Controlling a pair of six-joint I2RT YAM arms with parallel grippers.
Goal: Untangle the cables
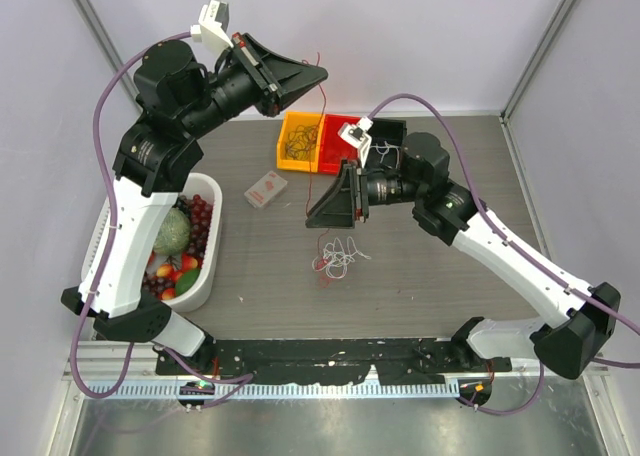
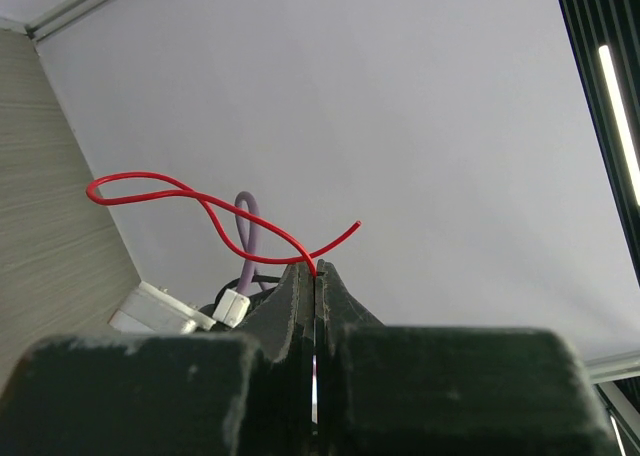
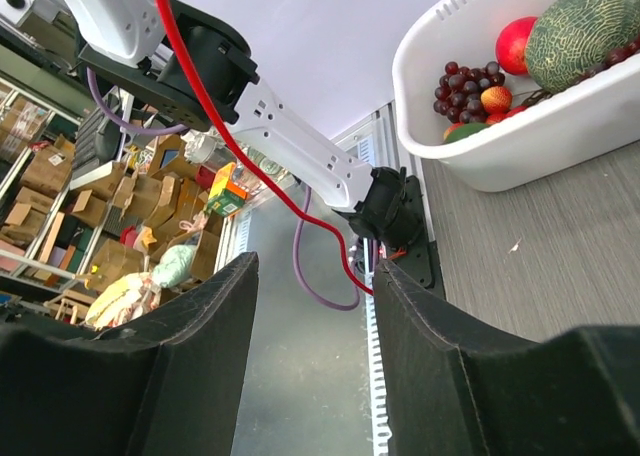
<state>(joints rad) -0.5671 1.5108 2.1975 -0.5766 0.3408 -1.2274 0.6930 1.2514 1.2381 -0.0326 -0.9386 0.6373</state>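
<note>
Your red cable [image 2: 200, 202] is pinched at one point in the left gripper [image 2: 315, 268], whose jaws are pressed together with no gap showing. From the pinch, a single stretch curls away in a loop against the pale wall and comes back past the fingertips to end in the free end. From above, you see that left gripper [image 1: 320, 74] raised high over the far edge of the worktop [image 1: 450, 266], about midway along it, with the thin red strand hanging down from its tip. The white cable [image 1: 342, 254] lies in a small loose scribble on the worktop near its middle, a little toward the near edge, and a bit of red strand shows at the left side of that bundle, touching or just beside it. Your right gripper [image 1: 312, 219] hangs high above and to the far side of the white bundle, pointing toward the left edge. In its own wrist view the right gripper [image 3: 312, 271] stands partly open and grips nothing. The red cable crosses that view on a slant and drops into the gap close to one of the fingers [image 3: 420, 356]; you cannot tell whether it touches. Along the left edge sits a white basket [image 1: 212, 191] full of fruit. At the far edge, near the middle, a yellow bin [image 1: 284, 159] and a red bin [image 1: 332, 163] stand side by side, touching. A small white packet [image 1: 265, 189] lies between the basket and the bins.
</note>
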